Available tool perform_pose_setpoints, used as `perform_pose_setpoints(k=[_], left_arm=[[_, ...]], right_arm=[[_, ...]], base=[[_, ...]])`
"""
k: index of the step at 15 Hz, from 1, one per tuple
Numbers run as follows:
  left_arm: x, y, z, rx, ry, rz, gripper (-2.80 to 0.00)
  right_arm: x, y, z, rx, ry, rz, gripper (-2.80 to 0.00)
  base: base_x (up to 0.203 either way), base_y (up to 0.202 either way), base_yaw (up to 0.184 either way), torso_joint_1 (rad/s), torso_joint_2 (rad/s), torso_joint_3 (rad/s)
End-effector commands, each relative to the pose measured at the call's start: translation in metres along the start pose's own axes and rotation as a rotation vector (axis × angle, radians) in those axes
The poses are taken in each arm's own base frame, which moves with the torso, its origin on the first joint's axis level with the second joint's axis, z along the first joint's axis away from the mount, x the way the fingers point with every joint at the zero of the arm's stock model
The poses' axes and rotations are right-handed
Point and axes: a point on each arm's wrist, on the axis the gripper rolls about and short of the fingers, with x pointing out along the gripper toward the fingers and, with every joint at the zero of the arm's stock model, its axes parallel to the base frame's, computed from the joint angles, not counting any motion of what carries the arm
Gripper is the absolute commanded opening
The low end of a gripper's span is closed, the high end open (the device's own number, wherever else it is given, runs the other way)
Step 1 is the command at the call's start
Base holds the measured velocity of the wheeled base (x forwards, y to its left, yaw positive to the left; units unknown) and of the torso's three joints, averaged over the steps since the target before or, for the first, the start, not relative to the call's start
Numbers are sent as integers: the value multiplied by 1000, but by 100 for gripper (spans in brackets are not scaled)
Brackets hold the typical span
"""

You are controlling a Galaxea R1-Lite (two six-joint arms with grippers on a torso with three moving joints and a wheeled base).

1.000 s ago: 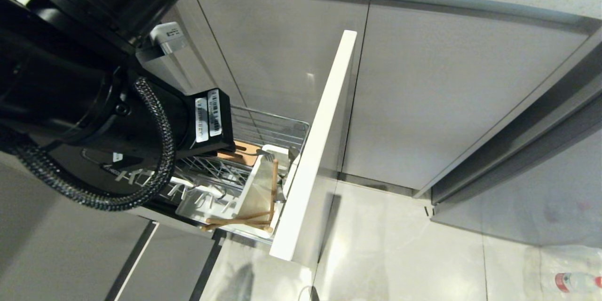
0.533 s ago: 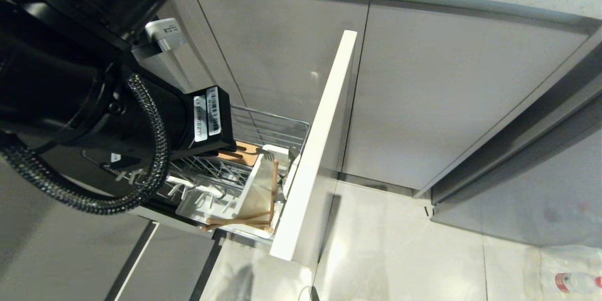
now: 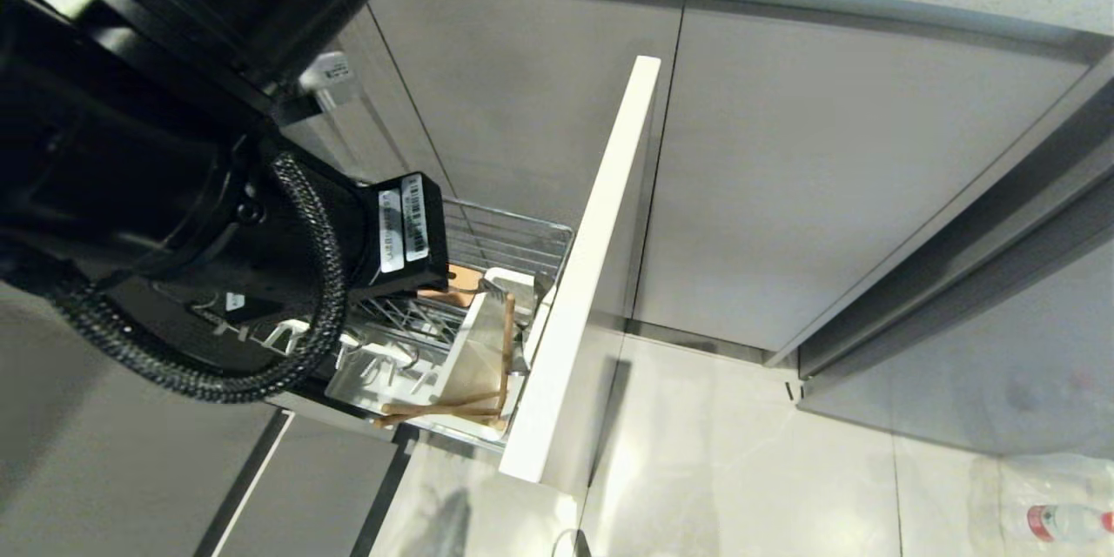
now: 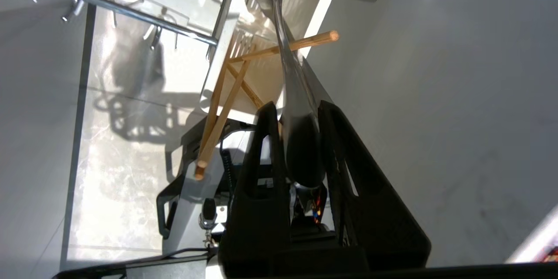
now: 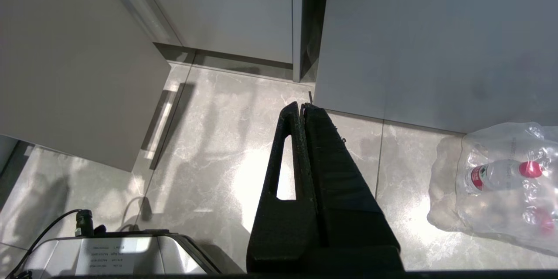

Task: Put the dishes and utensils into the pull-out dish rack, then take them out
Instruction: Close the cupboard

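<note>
So the left gripper (image 4: 293,111) is over the pull-out dish rack (image 3: 487,244), and its two black fingers (image 4: 261,139) are pinched onto the handle end of the silver fork (image 4: 296,96). In the left wrist view the fork runs straight out from between the fingers, with its far end reaching into the white utensil caddy (image 4: 244,52). The handle sits right in the gap, touching both pads as far as I can tell.

The chopsticks (image 4: 222,104) are just beside the gripper and not touching it. One leans out over the caddy's edge with its end hanging free, and the other crosses it and pokes out the opposite side of the caddy. From the head view you can see the chopsticks (image 3: 487,365) lying crossed in the caddy (image 3: 474,357) at the near end of the rack, tucked against the white cabinet front (image 3: 592,261). The left arm (image 3: 174,191) fills the left side there and hides the gripper itself. The brown wooden strip (image 3: 461,278) peeks out just past the arm.

The right gripper (image 5: 303,109) hangs over the floor tiles (image 5: 209,148) well away from the rack, fingers pressed together with nothing between them. A pack of water bottles (image 5: 501,178) sits on the floor off to the right.
</note>
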Motion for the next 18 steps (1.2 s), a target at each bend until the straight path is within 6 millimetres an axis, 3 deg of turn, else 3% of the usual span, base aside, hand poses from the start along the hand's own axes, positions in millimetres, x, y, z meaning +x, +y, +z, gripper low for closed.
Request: perform_pose_setpoints(k=[1, 4, 9, 18], left_arm=[[12, -5, -3, 5, 23, 27, -280], [21, -10, -5, 7, 46, 38, -280], [18, -9, -4, 1, 36, 38, -280], [-30, 9, 4, -47, -49, -84, -280]], right_arm=[[0, 0, -1, 0, 3, 0, -280], [0, 0, 0, 0, 2, 0, -280], [0, 0, 0, 0, 2, 0, -280], [0, 0, 0, 0, 2, 0, -280]], base=[[0, 0, 0, 0, 0, 0], [0, 0, 0, 0, 0, 0], [0, 0, 0, 0, 0, 0], [0, 0, 0, 0, 0, 0]])
